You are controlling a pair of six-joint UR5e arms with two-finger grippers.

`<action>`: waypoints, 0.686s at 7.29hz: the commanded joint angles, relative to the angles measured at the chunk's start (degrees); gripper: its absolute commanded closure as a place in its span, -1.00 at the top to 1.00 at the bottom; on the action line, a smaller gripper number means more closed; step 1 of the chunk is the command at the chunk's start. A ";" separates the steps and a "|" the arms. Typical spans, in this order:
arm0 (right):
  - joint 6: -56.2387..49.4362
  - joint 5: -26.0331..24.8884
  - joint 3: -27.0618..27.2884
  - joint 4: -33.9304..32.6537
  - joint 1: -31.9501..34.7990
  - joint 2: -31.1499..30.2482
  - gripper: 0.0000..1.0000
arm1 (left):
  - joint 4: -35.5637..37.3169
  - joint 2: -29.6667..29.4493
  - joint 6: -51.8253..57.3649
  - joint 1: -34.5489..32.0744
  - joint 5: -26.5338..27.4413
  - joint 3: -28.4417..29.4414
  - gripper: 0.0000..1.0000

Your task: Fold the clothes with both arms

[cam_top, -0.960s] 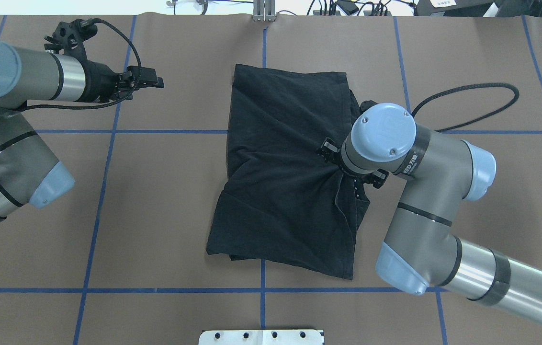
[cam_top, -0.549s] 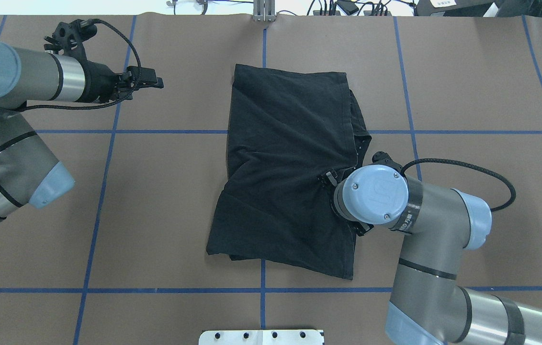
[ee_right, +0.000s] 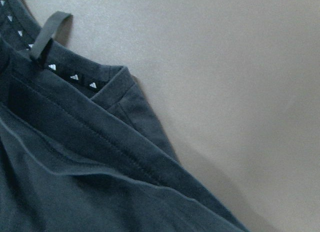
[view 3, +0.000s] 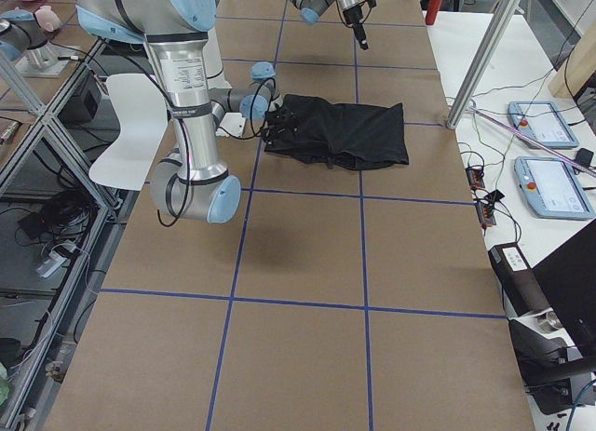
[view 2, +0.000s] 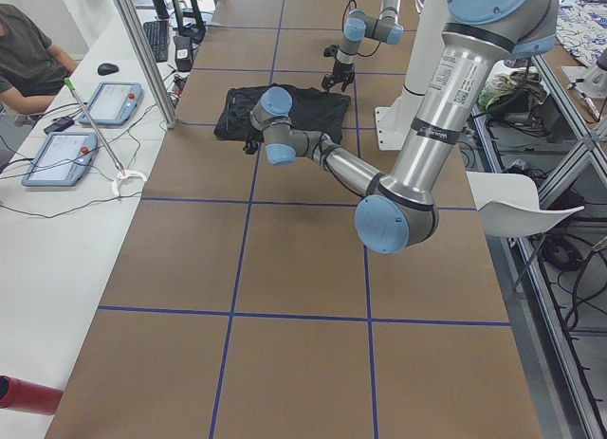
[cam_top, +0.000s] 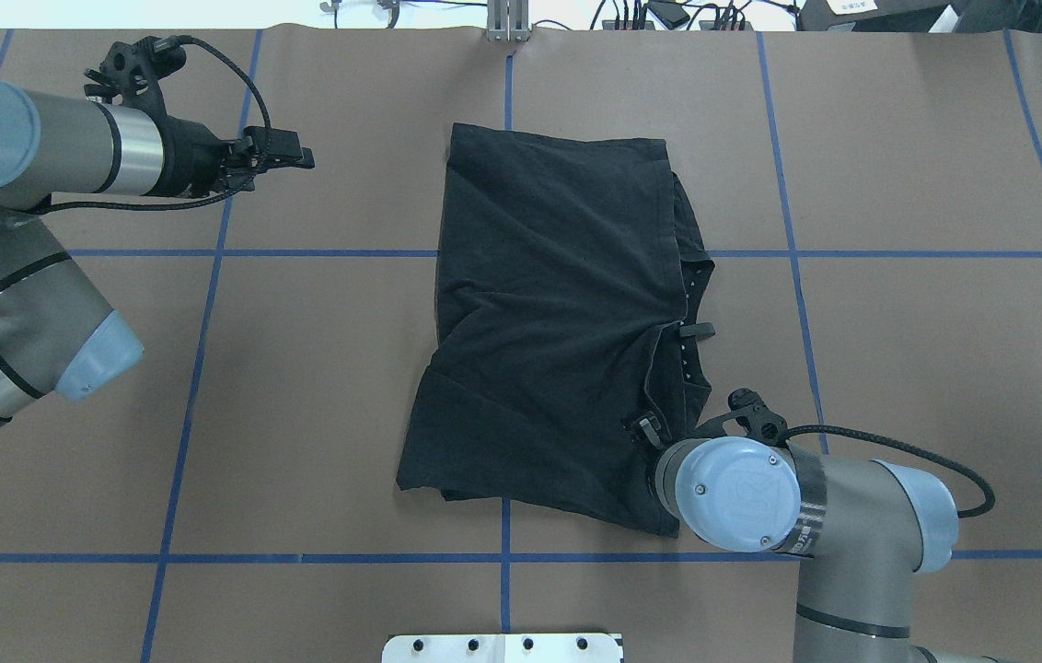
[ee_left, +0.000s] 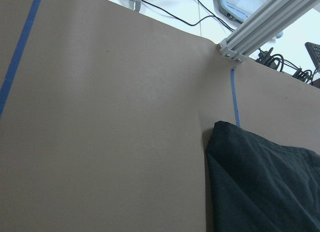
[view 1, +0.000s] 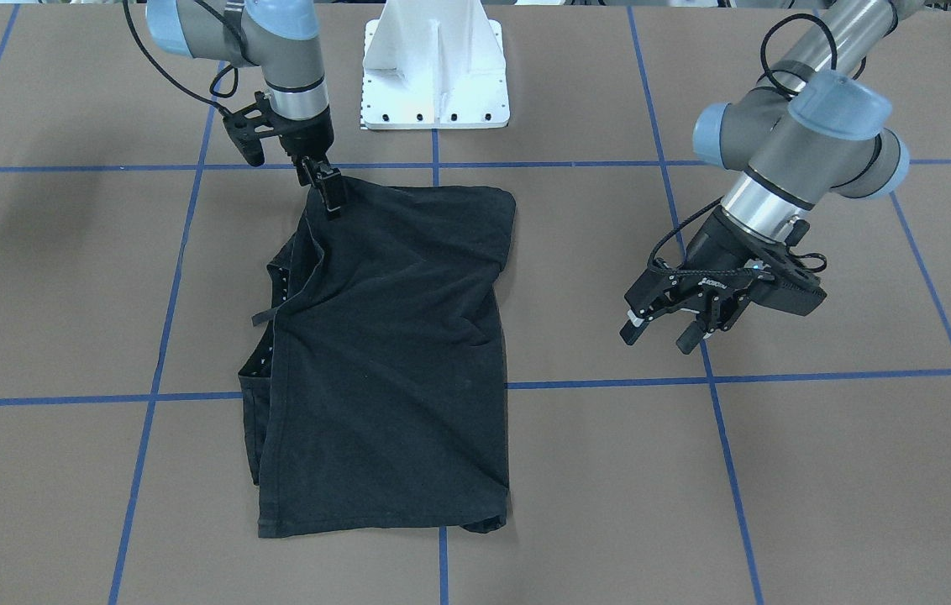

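Nearest the robot's base, upper left of the front-facing view: right hand (view 1: 329, 195), fingers wide open and set down on the near corner of the black T-shirt (cam_top: 549, 313); cloth not pinched between them; whether touched, cannot tell. Next out, mid-frame in the overhead view: T-shirt lying flat on the brown counter (cam_top: 328, 414), already folded into 1 rough rectangle, no sleeves sticking out and no print showing. Judged about halfway: at least 1 lengthwise fold done, yet rumpled, with creases fanning from the right edge, the lower left corner flaring out, and an under-layer with collar (cam_top: 691, 276) and hanging loop (cam_top: 698, 330) peeking past the right edge. Probably left to do: squaring that edge, smoothing, then 1 or 2 cross folds to shorten the packet, likely with both hands. Long axis from bottom to top of the overhead frame, leaning slightly left at the bottom; neck opening toward frame right rather than toward either short end. Farthest, upper left of the overhead frame: left hand (cam_top: 298, 157), fingers spread moderately wide, holding nothing, hovering over the counter well apart from the cloth.
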 commanded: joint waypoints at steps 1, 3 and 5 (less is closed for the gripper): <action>-0.92 -1.62 -1.28 0.15 -1.01 0.04 0.99 | 0.09 0.09 0.00 -0.09 0.10 -0.43 1.00; -4.00 -2.50 -1.98 0.15 0.38 0.30 0.99 | 0.09 0.44 0.00 -0.09 0.10 -0.52 1.00; -5.76 -2.60 -2.77 0.24 1.54 0.56 0.97 | 0.09 0.53 0.00 0.00 0.10 -0.52 1.00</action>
